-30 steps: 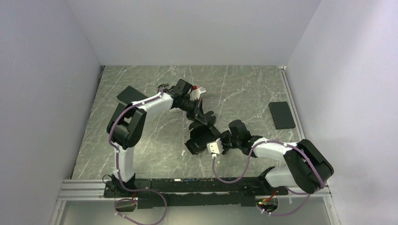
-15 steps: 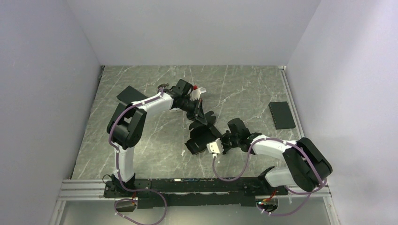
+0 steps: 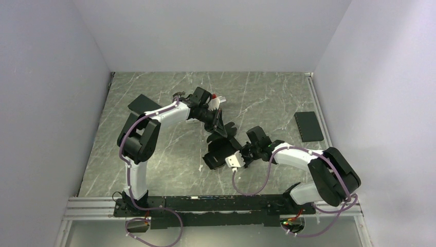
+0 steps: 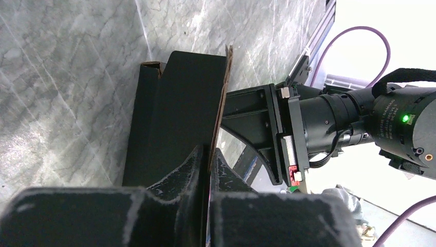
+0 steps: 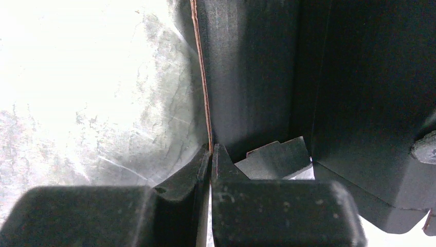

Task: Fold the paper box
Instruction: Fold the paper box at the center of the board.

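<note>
Now the matte black die-cut cardboard paper box [image 3: 220,150] sits half-formed mid grey marble tabletop [image 3: 267,98], between both arms. Right gripper [image 5: 211,152] jaws just pinched shut on a wall edge. Left gripper [image 4: 208,160] jaws clamp another upright panel. Looks ready for the next fold.

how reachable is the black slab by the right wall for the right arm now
Probably not yet: the right gripper is shut on the box edge. Once it lets go, nothing blocks the slab.
</note>
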You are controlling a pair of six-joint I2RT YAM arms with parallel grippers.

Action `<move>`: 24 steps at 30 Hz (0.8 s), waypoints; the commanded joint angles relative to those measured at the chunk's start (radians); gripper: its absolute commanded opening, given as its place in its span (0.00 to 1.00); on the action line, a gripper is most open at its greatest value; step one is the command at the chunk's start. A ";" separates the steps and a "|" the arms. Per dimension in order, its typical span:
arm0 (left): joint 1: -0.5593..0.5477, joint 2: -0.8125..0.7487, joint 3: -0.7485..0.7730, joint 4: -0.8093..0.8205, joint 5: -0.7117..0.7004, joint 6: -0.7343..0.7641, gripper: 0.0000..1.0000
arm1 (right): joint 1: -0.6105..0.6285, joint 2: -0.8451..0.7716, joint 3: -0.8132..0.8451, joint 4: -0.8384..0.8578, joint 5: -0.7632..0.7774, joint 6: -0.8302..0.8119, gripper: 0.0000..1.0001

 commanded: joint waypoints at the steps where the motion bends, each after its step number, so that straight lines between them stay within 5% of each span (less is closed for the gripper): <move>1: -0.049 0.036 -0.024 -0.077 -0.101 -0.011 0.14 | -0.002 0.022 0.039 -0.001 -0.032 -0.041 0.00; 24: -0.034 -0.069 -0.022 -0.063 -0.166 -0.018 0.50 | -0.003 0.007 0.036 -0.028 -0.057 -0.084 0.00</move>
